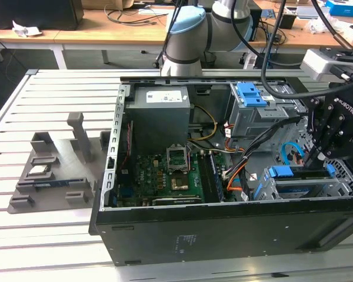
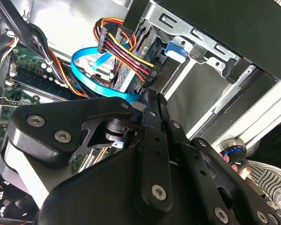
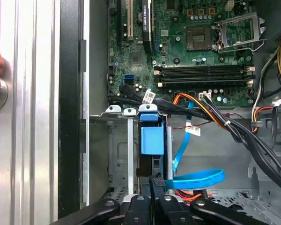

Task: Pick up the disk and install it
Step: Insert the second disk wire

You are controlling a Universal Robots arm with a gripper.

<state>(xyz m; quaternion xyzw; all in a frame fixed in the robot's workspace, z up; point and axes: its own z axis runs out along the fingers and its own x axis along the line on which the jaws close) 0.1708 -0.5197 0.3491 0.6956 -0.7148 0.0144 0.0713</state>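
Slatted aluminium desk (image 1: 59, 241) carries one open black steel computer case (image 1: 223, 235), where the black tool (image 1: 315, 157), its two fingers nearly closed, grips the disk (image 3: 151, 140), a blue-framed drive seated edgewise in the grey metal bay (image 3: 122, 154) beside one flat blue cable (image 3: 196, 178)

The disk (image 3: 152, 140) is sitting on edge inside the metal drive cage (image 3: 122, 159) at the computer case's (image 1: 223, 232) front corner, its blue carrier frame and tab showing at the cage's open top.
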